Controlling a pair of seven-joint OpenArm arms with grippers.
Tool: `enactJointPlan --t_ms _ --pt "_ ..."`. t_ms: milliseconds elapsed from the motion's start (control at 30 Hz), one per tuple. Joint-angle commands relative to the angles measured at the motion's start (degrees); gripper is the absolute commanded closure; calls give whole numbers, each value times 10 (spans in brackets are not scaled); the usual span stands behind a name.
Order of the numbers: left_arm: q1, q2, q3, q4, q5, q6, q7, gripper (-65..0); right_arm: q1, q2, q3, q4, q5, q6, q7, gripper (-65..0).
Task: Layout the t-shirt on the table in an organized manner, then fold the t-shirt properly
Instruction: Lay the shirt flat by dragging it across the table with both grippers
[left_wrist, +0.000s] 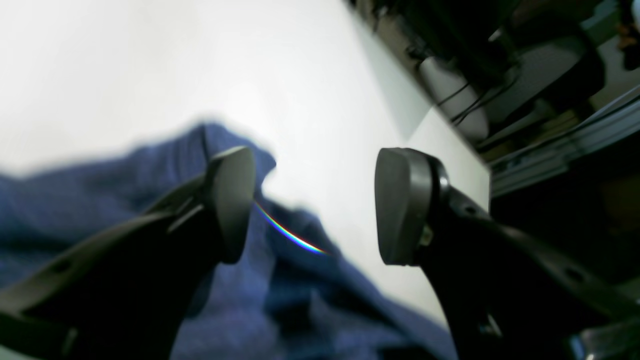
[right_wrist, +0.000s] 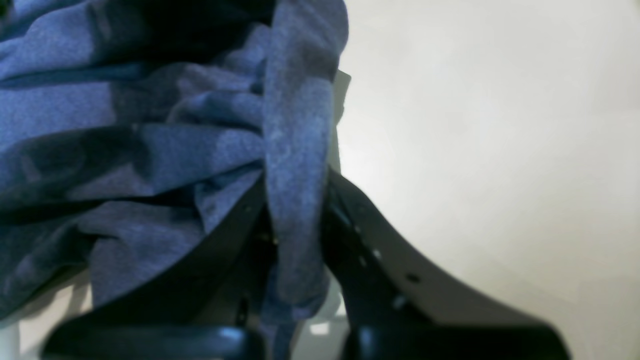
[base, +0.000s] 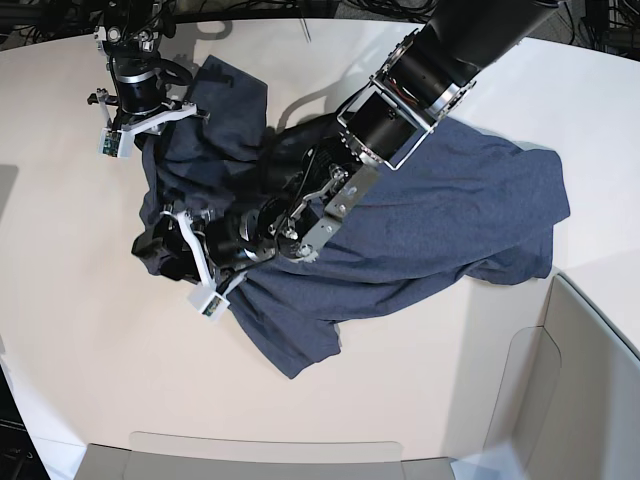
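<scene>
The t-shirt (base: 430, 225) lies spread but wrinkled across the middle of the table (base: 60, 330), with its wider part reaching toward the right edge and a bunched part toward the far left corner. In the left wrist view the left gripper (left_wrist: 312, 205) has its two jaws standing wide apart, and nothing is between them; one grey pad (left_wrist: 232, 200) is over the blue cloth (left_wrist: 100, 200), the other pad (left_wrist: 402, 205) is over the bare white table (left_wrist: 150, 60). In the base view this arm comes from the far right corner and its gripper (base: 185, 255) is high over the crumpled left part of the shirt. The right gripper (right_wrist: 295, 235) is closed on a fold of the t-shirt (right_wrist: 150, 150), which passes between its fingers and hangs in pleats beside the pale table (right_wrist: 500, 125). In the base view this gripper (base: 140, 105) is near the far left corner.
</scene>
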Motion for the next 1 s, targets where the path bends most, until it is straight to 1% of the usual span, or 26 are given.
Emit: enactJointPlan --t_ms 0,33,133,267,433,500,600,667,700,833,900,967 --pt "-15 5 -3 21 -12 -6 -13 -353 1 2 5 12 3 1 19 0" --pt "-15 2 -3 31 -12 -6 -13 -353 2 2 8 14 3 1 20 0" --pt "-12 -41 -3 81 -12 -6 -13 -353 11 5 10 22 3 1 21 0" --pt "8 -110 -4 158 -12 -5 -12 -353 19 16 34 27 3 1 21 0" --pt "45 -195 -4 245 -12 -4 -12 -353 49 16 128 25 3 1 18 0" --pt "61 -225 -21 275 -12 -4 -12 -353 68 15 170 24 3 1 17 -7" --pt "109 -257 -75 311 -12 -4 -12 -353 87 15 215 24 3 1 16 -105" --pt "141 -273 -118 333 -12 -4 -11 -353 88 15 221 24 3 1 16 -177" --pt "155 -280 -138 341 -12 -4 -1 -353 88 15 219 24 3 1 16 -209" --pt "208 -286 -240 381 -11 -4 77 -352 82 12 217 24 3 1 16 -318" --pt "233 -285 -290 394 -11 -5 111 -347 75 12 222 27 3 1 20 -347" --pt "252 -285 -337 407 -11 -5 140 -323 73 15 223 28 5 1 21 -364"
